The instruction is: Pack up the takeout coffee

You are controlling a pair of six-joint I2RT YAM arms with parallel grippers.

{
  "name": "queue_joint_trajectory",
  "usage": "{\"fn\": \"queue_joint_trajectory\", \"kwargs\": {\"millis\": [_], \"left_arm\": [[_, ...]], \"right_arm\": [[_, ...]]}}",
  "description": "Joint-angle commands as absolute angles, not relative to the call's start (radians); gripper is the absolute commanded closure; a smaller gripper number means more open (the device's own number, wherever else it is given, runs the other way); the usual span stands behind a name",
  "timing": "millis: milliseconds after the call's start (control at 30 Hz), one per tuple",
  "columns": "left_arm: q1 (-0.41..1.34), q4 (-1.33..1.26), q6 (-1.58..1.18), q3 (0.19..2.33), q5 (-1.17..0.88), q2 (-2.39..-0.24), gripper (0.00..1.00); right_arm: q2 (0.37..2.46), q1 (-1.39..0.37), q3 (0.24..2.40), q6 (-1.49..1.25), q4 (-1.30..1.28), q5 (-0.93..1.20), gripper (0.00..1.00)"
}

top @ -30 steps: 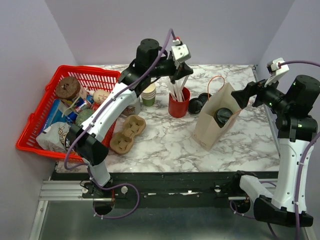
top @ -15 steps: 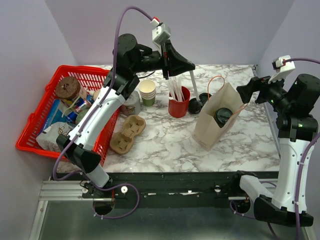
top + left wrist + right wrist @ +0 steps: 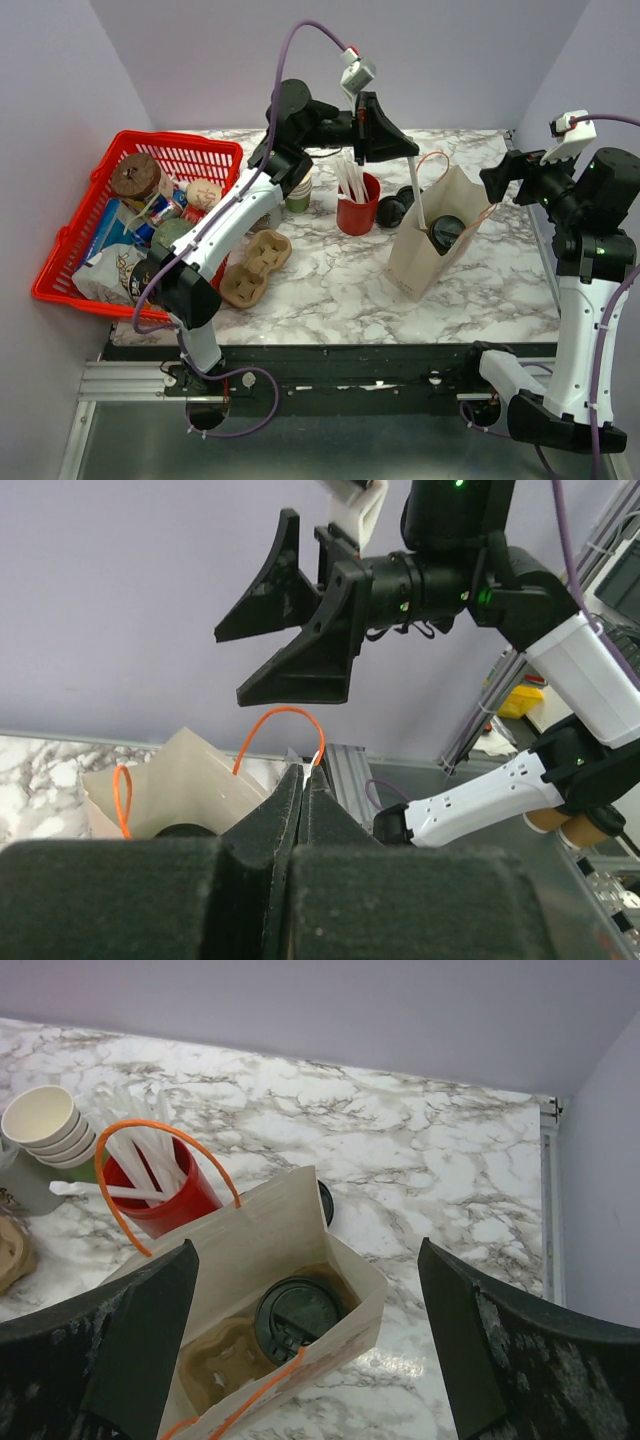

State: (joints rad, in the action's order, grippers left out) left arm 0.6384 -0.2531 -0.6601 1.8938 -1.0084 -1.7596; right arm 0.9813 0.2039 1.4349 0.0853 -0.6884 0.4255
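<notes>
The left gripper (image 3: pixel 408 152) was seen clamped tight on a thin white straw (image 3: pixel 416 195), its fingers (image 3: pixel 285 820) pressed flat together in the wrist view, with only a sliver of white showing at the tips. The straw was gripped near its top end and hung steeply down, its lower end dipped into the open mouth of the paper bag (image 3: pixel 410 262). And there the takeout coffee (image 3: pixel 297 1316) was found: stood upright inside the bag, only its black lid showing from above, with a brown pulp carrier (image 3: pixel 218 1368) seen in the bag just to its left. The bag was stood on the marble table (image 3: pixel 330 290) right of centre, mouth gaping, thin orange handles (image 3: pixel 283 711) looped up over its rim. The right gripper (image 3: pixel 490 184) was held in the air just right of the bag's far corner, jaws spread wide, nothing between them and nothing touched. Left of the bag stood the red cup (image 3: pixel 357 214) of white straws, with black round lids (image 3: pixel 393 210) lying between the two. Further left were a stack of lidless paper cups (image 3: pixel 298 184), a brown two-cup carrier (image 3: pixel 255 268) nearer the front edge, and the red basket (image 3: pixel 190 152), packed with packets, at the left edge
</notes>
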Motion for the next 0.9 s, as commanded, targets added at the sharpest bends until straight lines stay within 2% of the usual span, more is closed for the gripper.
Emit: {"fn": "queue_joint_trajectory", "kwargs": {"millis": [0, 200, 267, 300, 333, 400, 433, 867], "left_arm": [[0.679, -0.215, -0.579, 1.941, -1.011, -1.799, 1.00], [0.719, -0.085, -0.396, 1.913, -0.960, -1.819, 1.00], [0.727, -0.054, -0.356, 1.892, -0.959, -1.819, 0.96], [0.729, -0.025, -0.321, 1.881, -0.953, -1.819, 0.92], [0.730, -0.014, -0.307, 1.870, -0.948, -1.816, 0.80], [0.729, -0.002, -0.282, 1.845, -0.939, -1.807, 0.71], [0.729, -0.003, -0.276, 1.847, -0.928, -1.804, 0.61], [0.618, 0.112, -0.233, 1.970, -0.835, -1.752, 0.26]], "right_arm": [[0.974, 0.201, 1.424, 0.083, -0.658, 0.406, 0.00], [0.977, 0.202, 1.419, 0.089, -0.663, 0.413, 0.00], [0.980, 0.202, 1.419, 0.095, -0.667, 0.416, 0.00], [0.982, 0.201, 1.419, 0.097, -0.672, 0.417, 0.00], [0.982, 0.201, 1.419, 0.100, -0.673, 0.422, 0.00], [0.988, 0.201, 1.420, 0.098, -0.678, 0.426, 0.00], [0.992, 0.201, 1.428, 0.095, -0.680, 0.429, 0.00], [1.109, 0.201, 1.557, 0.147, -0.801, 0.444, 0.00]]}}
